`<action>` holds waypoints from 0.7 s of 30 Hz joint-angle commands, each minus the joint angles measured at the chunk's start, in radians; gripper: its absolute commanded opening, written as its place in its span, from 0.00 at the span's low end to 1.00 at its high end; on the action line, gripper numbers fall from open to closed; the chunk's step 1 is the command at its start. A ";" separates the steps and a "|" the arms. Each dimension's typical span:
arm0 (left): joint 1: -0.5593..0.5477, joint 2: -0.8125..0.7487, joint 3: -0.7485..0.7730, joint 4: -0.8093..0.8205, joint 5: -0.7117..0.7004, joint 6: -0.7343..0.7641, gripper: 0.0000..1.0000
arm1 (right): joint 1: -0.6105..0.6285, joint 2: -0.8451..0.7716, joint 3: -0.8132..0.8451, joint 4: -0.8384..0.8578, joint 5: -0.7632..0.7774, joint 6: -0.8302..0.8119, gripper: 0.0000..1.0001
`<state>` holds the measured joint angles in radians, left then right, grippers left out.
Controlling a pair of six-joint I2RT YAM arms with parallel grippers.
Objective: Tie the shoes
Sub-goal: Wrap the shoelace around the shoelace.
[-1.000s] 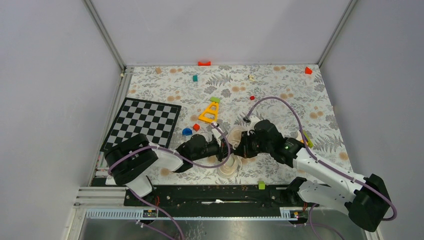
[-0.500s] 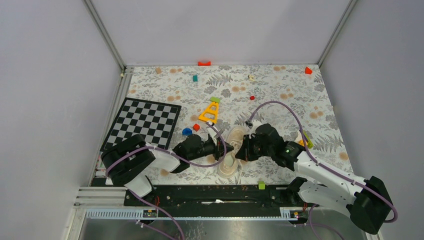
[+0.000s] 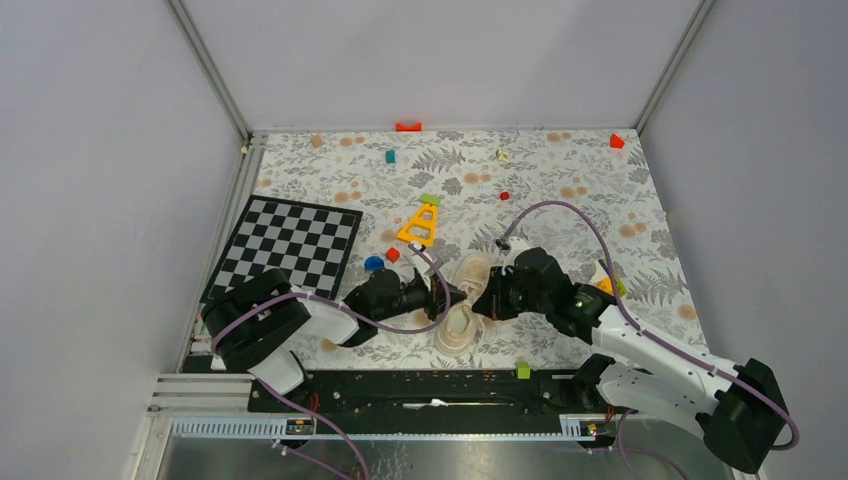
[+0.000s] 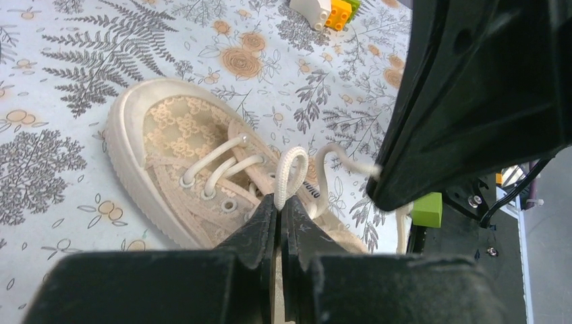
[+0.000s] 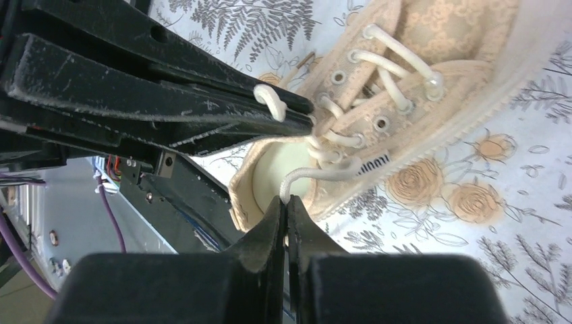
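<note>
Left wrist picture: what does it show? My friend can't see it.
The shut left pincer pinches a loop of cream lace above a beige shoe lying on a flowery table. The right pincer, big and black, holds the other lace end.

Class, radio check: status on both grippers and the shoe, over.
Left gripper shut on lace loop. Right gripper shut on lace end. Shoe sole-down, untied. Grippers crowd each other; nothing on the shoe.
</note>
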<state>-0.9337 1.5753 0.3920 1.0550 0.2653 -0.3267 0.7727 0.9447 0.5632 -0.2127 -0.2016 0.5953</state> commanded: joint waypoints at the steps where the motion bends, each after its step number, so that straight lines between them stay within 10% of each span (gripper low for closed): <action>1: 0.013 -0.039 -0.025 0.076 0.006 -0.005 0.00 | 0.009 -0.085 0.018 -0.083 0.107 -0.020 0.00; 21: 0.021 -0.104 -0.133 0.115 -0.146 -0.025 0.00 | 0.009 -0.440 -0.191 -0.362 0.316 0.228 0.00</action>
<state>-0.9226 1.5002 0.2787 1.1034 0.1921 -0.3489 0.7761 0.5514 0.4583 -0.5465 0.0700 0.6769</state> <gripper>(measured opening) 0.024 0.021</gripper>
